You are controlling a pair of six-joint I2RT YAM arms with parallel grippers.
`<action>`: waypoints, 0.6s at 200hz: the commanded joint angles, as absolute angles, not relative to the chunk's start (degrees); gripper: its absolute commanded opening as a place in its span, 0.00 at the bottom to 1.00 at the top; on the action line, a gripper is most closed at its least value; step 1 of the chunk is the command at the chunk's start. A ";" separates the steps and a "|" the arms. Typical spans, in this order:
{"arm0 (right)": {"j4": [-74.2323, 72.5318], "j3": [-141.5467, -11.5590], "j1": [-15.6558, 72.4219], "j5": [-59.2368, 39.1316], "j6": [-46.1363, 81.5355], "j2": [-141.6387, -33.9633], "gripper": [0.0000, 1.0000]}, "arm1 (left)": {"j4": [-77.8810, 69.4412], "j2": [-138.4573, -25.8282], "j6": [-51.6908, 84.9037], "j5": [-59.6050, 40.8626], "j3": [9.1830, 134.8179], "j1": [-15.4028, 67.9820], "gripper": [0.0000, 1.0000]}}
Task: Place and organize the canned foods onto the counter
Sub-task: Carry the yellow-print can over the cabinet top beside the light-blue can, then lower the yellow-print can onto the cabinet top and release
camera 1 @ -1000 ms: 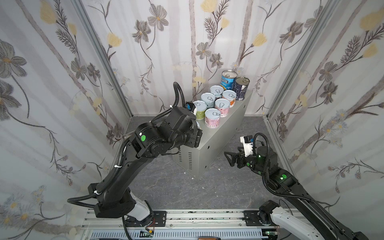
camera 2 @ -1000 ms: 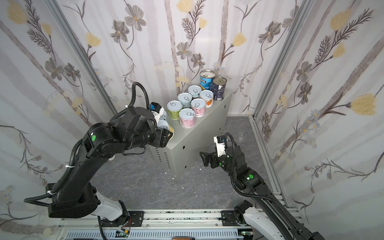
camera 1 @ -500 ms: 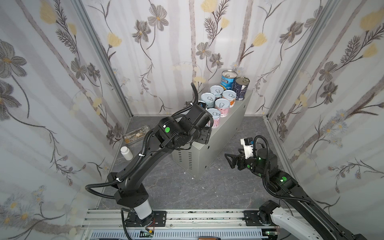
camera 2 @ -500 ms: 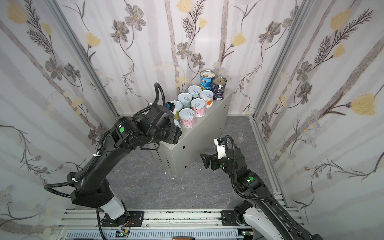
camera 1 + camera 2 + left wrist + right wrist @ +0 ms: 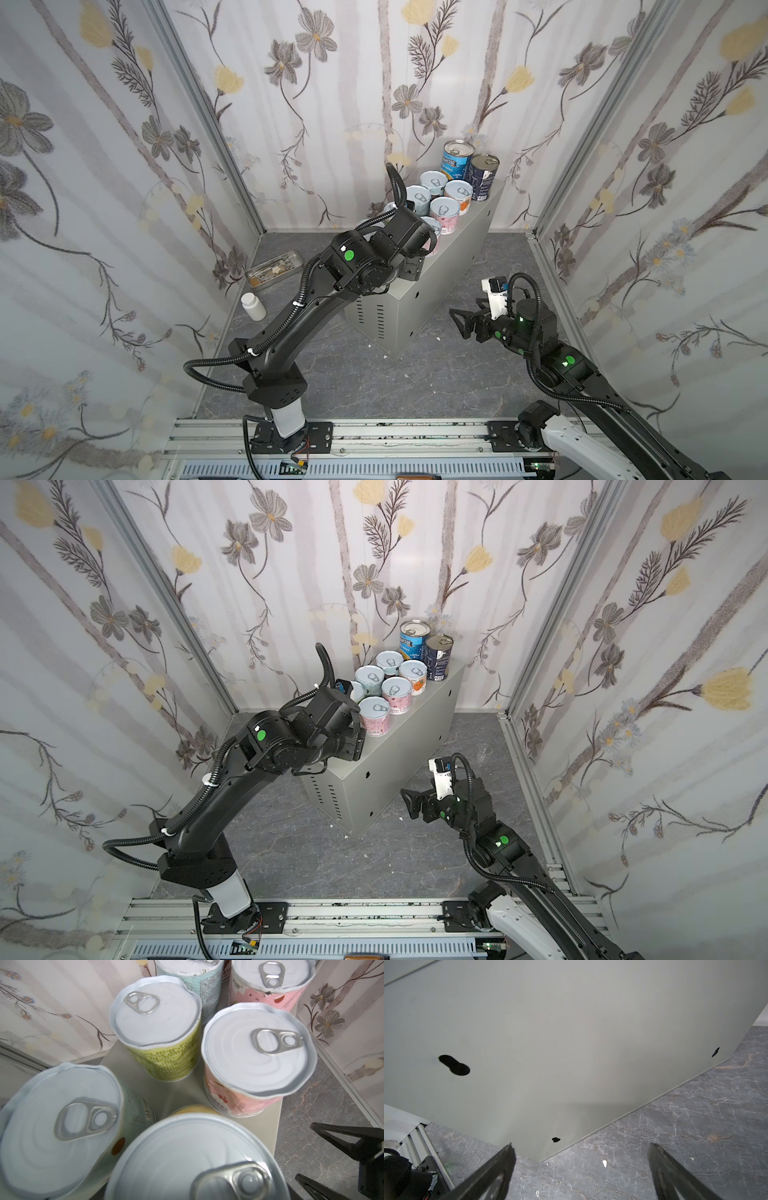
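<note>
Short cans (image 5: 444, 210) on the counter (image 5: 440, 291), taller tins (image 5: 457, 160) at its far end; bottle (image 5: 252, 306) and tray (image 5: 274, 268) to its left.

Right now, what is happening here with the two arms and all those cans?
The cans stand grouped on top of the grey counter. The left gripper is over its near end, apparently shut on one more can; its fingers are hidden. The right gripper hangs open and empty, low beside the counter's side wall.
</note>
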State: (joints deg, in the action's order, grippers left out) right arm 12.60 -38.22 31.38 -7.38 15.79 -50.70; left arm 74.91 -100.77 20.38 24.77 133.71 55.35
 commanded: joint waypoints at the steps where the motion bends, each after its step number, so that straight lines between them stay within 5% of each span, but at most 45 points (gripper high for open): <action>1: 10.29 -38.19 31.35 -8.13 15.59 -50.78 1.00 | 77.52 -100.97 21.01 25.82 133.94 55.30 0.69; 120: 11.29 -37.88 31.38 -7.05 15.91 -48.49 1.00 | 77.08 -101.76 20.91 29.09 137.36 55.46 0.94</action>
